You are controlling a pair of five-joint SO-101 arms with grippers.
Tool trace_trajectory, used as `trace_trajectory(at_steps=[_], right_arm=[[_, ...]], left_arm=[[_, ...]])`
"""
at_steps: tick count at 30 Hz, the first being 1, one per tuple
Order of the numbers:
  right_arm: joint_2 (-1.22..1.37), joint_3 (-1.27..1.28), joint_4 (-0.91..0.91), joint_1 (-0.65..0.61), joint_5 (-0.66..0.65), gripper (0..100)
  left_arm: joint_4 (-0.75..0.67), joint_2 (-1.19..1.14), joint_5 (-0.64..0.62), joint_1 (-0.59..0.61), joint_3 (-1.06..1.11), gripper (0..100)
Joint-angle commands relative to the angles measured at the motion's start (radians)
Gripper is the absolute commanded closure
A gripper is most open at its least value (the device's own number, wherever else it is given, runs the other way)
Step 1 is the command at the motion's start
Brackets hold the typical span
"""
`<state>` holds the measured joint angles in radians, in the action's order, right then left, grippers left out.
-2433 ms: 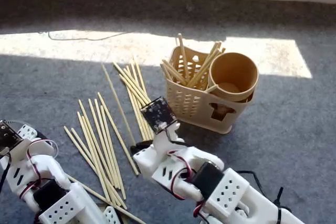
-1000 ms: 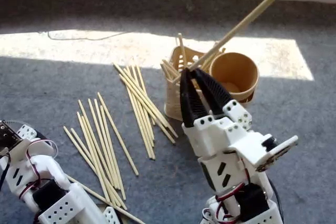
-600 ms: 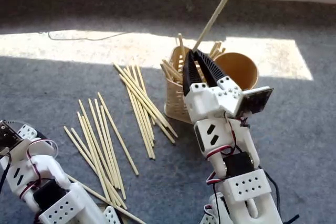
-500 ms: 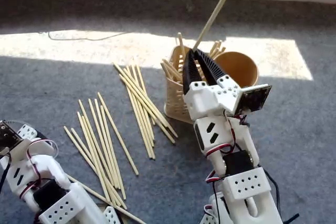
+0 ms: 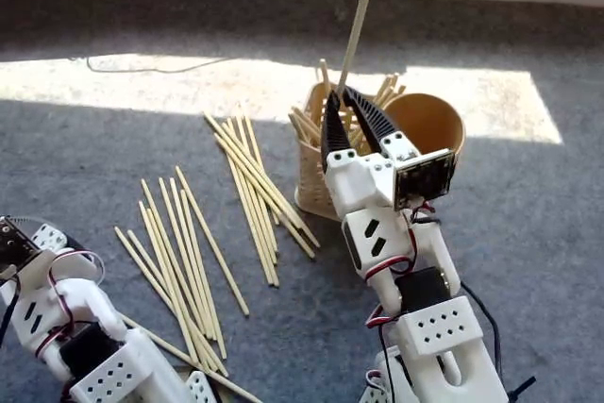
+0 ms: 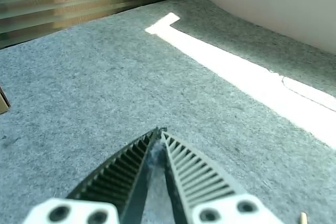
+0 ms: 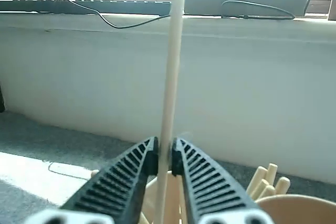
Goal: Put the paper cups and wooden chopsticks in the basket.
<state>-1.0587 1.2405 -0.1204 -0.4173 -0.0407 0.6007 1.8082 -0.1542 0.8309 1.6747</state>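
Your right claw (image 5: 341, 93) is just starting to open around one chopstick (image 5: 357, 21), with its fingertips still low on its length so that most of it rises nearly upright above the jaws. The short end runs down past them toward the basket (image 5: 312, 186). That upright hold looks deliberate. A long stick carried flat would lie across the rim, while one stood on end can slide down among the sticks already leaning in that compartment. The claw hangs directly over that side of the basket, so I judge you are at the point of lowering or letting go. Its tip would be better just inside the rim first, since a stick dropped from height may bounce off the others and tip out. The cup (image 5: 427, 122) already sits in the neighbouring compartment, with the arm just beside it. Plenty of work remains: loose chopsticks (image 5: 247, 176) lie on the carpet (image 5: 113, 158) in two fans, one close to the basket and one nearer your left arm. Your left claw (image 6: 159, 132) is closed on nothing, low over the carpet and well apart from the basket.
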Motion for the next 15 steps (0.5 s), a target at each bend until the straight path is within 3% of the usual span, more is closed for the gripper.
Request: trace_trajectory(at_steps=[1, 15], right_arm=[[0.016, -0.015, 0.016, -0.012, -0.002, 85.7], [0.013, -0.025, 0.068, -0.015, -0.002, 85.7]], left_arm=[[-0.015, 0.007, -0.005, -0.019, 0.013, 98], [-0.015, 0.007, -0.005, -0.019, 0.013, 98]])
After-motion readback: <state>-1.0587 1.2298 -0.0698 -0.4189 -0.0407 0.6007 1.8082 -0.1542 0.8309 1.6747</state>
